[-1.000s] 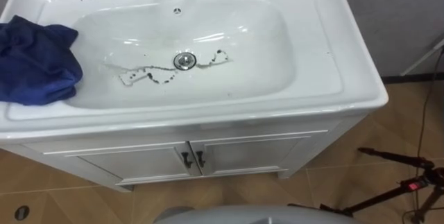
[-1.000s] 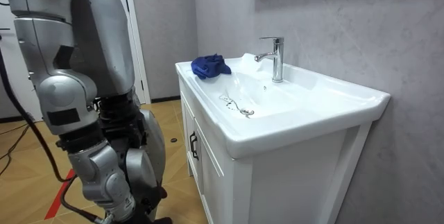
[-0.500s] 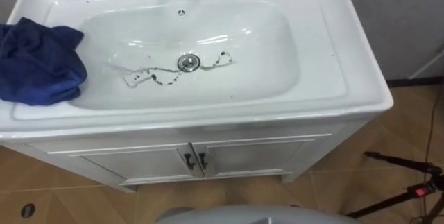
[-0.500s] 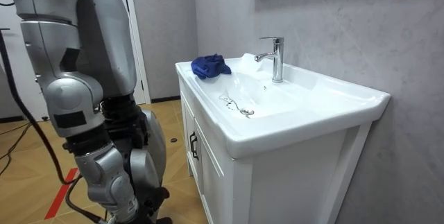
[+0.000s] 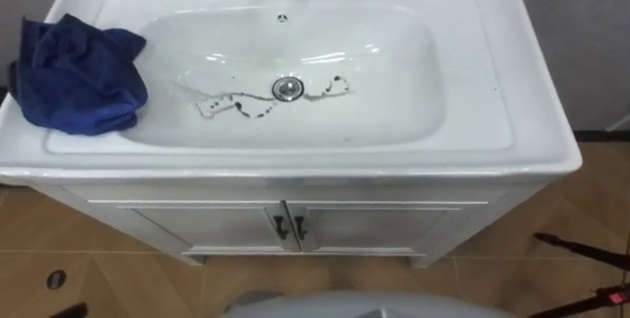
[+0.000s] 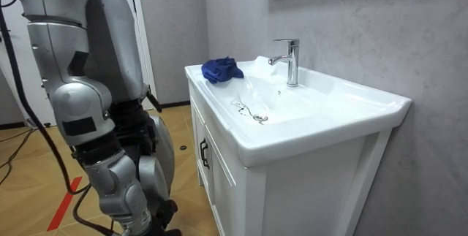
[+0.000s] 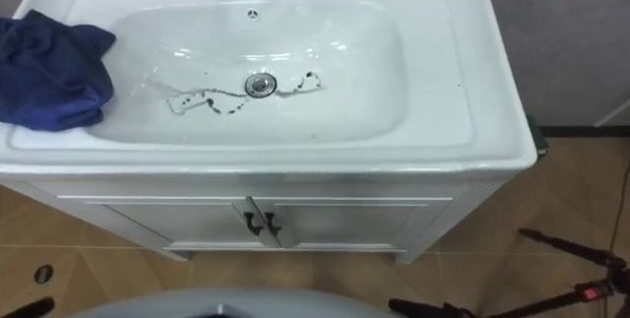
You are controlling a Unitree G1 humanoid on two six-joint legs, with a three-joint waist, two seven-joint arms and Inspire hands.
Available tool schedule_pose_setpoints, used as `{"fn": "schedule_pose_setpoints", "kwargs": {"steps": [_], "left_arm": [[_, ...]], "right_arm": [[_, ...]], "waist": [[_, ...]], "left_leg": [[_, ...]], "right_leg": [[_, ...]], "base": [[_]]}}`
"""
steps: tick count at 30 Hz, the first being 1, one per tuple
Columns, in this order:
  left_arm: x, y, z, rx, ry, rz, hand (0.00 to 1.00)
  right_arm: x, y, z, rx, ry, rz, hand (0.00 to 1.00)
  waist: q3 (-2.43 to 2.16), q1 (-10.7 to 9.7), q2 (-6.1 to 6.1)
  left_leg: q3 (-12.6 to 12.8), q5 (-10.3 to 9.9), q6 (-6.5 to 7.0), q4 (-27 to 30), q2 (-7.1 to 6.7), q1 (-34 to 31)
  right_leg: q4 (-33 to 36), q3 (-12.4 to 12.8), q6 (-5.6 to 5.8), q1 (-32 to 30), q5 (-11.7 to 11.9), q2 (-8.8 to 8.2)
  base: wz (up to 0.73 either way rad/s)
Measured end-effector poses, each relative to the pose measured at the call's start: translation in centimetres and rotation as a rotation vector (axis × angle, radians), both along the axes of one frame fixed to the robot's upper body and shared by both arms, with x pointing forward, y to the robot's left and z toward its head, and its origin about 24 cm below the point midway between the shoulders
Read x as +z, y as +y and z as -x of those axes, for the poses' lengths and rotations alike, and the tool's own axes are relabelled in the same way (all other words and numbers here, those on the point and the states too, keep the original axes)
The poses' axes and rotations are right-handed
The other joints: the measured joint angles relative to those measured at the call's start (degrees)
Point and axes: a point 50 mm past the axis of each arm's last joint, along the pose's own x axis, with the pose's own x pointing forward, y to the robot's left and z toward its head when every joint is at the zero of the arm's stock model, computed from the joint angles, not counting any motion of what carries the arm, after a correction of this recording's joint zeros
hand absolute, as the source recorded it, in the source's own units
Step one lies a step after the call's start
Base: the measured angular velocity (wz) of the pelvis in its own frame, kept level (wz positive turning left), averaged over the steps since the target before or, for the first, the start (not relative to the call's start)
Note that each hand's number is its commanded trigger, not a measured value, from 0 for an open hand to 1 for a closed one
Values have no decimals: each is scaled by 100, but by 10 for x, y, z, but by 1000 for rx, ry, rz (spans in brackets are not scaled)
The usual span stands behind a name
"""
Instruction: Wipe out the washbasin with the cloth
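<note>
The blue cloth lay bunched on the left rim of the basin, probably parked there ready for wiping the dark smears beside the drain; whether either hand was released or clenched, I could not tell.

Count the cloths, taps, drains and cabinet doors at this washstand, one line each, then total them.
Blue cloth: 1
Tap: 1
Drain: 1
Cabinet doors: 2
Total: 5
</note>
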Motion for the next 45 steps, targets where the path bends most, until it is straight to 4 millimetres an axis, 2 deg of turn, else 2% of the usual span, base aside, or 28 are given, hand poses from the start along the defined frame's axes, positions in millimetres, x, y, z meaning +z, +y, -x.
{"fn": "schedule_pose_setpoints", "kwargs": {"steps": [2,5,7,9,15,17,20,26,32,38,43,45], "left_arm": [[19,11,-12,24,-67,-108,0],[41,19,-28,36,-161,-230,0],[55,23,-36,52,-223,-287,0],[67,27,-44,53,-271,-337,0],[96,29,-67,15,-415,-424,0],[108,27,-78,-4,-480,-452,0],[118,26,-87,-22,-527,-474,0],[142,20,-100,-93,-598,-559,0],[144,8,-114,-231,-543,-613,0],[134,-9,-130,-379,-521,-545,0],[132,-11,-132,-436,-485,-555,0],[128,-10,-131,-441,-465,-546,0]], "right_arm": [[1,-3,-1,-3,-11,10,0],[1,-4,-3,9,-24,17,0],[2,-4,-5,29,-26,22,0],[2,-4,-4,28,-27,25,0],[2,-4,-4,24,-32,23,0],[2,-5,-5,26,-37,27,0],[2,-4,-3,27,-49,24,0],[2,-4,-1,29,-44,22,0],[2,-4,0,29,-42,19,0],[2,-2,-3,23,-63,-11,0],[1,0,-2,0,-72,-12,0],[1,1,-1,-28,-76,-16,0]], "waist": [[-22,11,66],[-18,-1,143],[-36,-17,175],[-20,-23,165],[-21,-75,158],[-12,-56,103],[11,-64,56],[10,-123,62],[14,-270,136],[31,-441,108],[52,-538,80],[56,-639,80]], "left_leg": [[-38,0,0,-1,-4,9],[-102,7,5,-18,-23,10],[-121,9,9,-21,-42,10],[-113,12,14,-27,-55,20],[-102,12,15,-28,-69,25],[-101,13,15,-31,-69,29],[-118,12,16,-30,-69,29],[-137,12,16,-20,-64,-15],[-102,12,16,-28,-61,0],[-47,12,16,-68,-55,24],[93,12,16,-207,-34,195],[93,12,16,-230,-40,246]], "right_leg": [[-2,-13,0,3,0,0],[0,-46,1,3,-1,-11],[-8,-44,12,5,-8,-24],[-7,-20,17,2,-11,-35],[-8,5,24,-5,-15,-44],[-5,16,24,-2,-14,-44],[-2,24,25,-9,-14,-44],[27,44,25,-69,-13,-43],[26,59,25,-68,-13,-39],[24,107,25,-73,-13,-39],[24,245,25,-35,-12,-32],[4,254,26,5,-12,-36]], "base": [[0],[3],[0],[-3],[-2],[0],[0],[-1],[-1],[-3],[-15],[-7]]}}
